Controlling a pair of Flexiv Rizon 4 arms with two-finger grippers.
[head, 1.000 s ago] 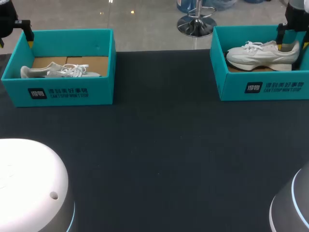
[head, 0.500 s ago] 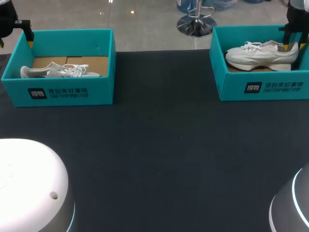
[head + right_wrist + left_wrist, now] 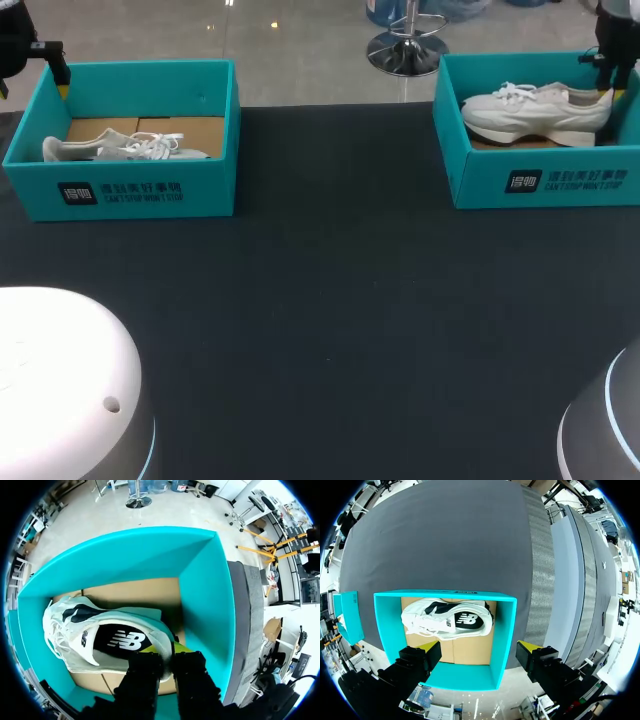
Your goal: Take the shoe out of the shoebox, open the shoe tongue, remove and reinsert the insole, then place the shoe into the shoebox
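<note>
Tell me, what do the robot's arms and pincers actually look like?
The left arm has a smooth, rounded white shell with a small round hole in it. The right arm looks greyer. Each carries a thin light-blue ring. The left pincer and right pincer are black and blocky, each with two fingers capped in bright yellow. No loose cables show.

Right gripper (image 3: 607,90) clasps the heel of the white shoe (image 3: 530,108); both inside the right shoebox (image 3: 540,182).

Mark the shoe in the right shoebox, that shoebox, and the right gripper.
shoe (image 3: 535,112): head view, white midfoot side.
right shoebox (image 3: 480,178): head view, front wall.
right gripper (image 3: 172,650): right wrist view, between its yellow tips.
</note>
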